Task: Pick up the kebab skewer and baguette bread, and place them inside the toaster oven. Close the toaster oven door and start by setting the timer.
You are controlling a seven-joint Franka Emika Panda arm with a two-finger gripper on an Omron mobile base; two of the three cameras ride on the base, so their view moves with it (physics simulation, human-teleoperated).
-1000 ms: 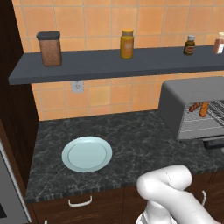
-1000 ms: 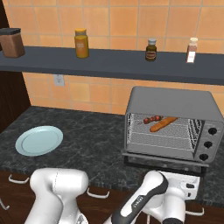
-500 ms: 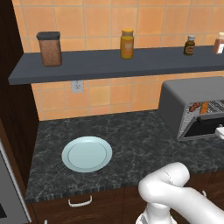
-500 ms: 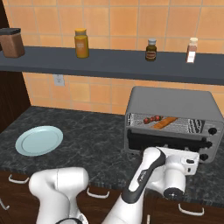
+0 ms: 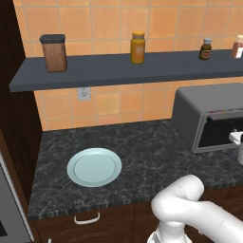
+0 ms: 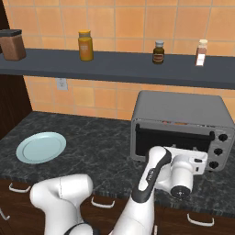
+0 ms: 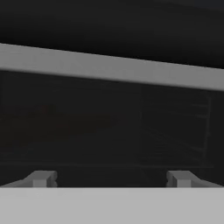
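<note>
The gripper [image 7: 111,178] is pressed up against the toaster oven door [image 6: 176,133], its jaws spread wide and grasping nothing; the two fingertips [image 7: 41,178] stand far apart before the dark glass, though whether they touch it cannot be told. The toaster oven [image 6: 183,124] sits at the right end of the counter [image 6: 101,142], its door nearly upright. A pale blue plate [image 5: 94,166] lies near the counter's left front edge.

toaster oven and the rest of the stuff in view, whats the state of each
toaster oven door: nearly shut, raised against the toaster oven
gripper: open, holding nothing, right in front of the door glass
plate: bare, flat on the counter
jars: upright on the shelf
</note>
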